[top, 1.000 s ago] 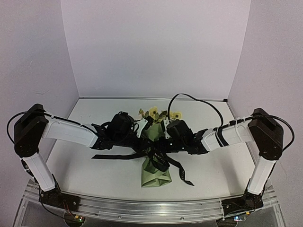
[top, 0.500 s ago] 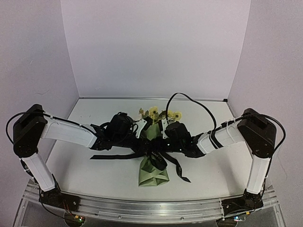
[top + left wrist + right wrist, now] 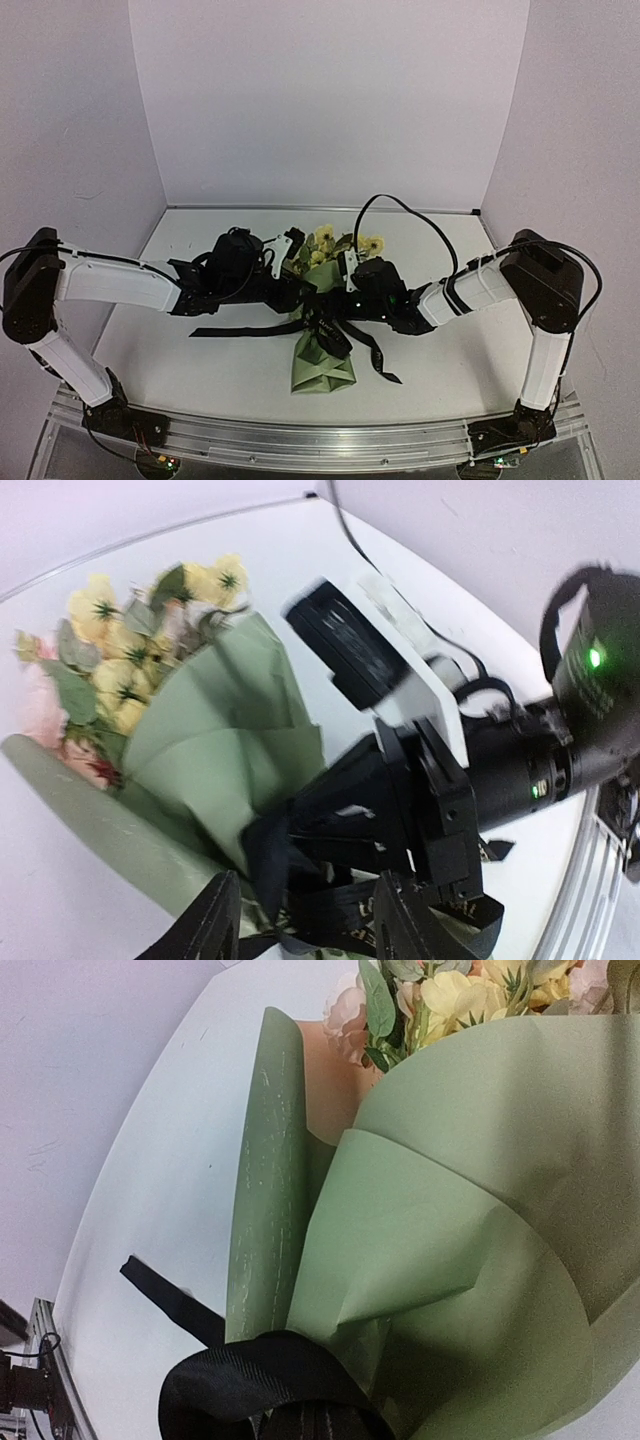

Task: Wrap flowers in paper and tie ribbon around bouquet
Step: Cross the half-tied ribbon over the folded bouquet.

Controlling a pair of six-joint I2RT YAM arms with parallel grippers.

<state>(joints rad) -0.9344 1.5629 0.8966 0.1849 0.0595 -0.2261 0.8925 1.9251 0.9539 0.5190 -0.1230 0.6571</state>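
The desk (image 3: 150, 365) is carrying everything, and my two arms are reaching in across it from either side toward its middle. My left arm (image 3: 110, 285) is stretching in low from the left, and my right arm (image 3: 480, 285) is bending in from the right.

Between them the bouquet (image 3: 322, 365) is lying on the desk, its narrow end pointing toward my bases and its blooms pointing at the back wall. The paper (image 3: 450, 1260) is curling around the stems in overlapping olive-green folds, with a strip of its tan-orange face showing inside, near the top.

The ribbon (image 3: 240, 330) is crossing the bouquet at its waist. One tail is trailing off to the left on the desk, and another is running down to the right. The flowers (image 3: 110, 650), yellow and cream with green leaves, are poking out of the wide end of the paper.

My right end effector (image 3: 290, 840) is pinching together on the ribbon where it is bunching against the paper. My left end effector (image 3: 305, 905) is hanging just beside that bunch, its fingers standing apart and gripping nothing.
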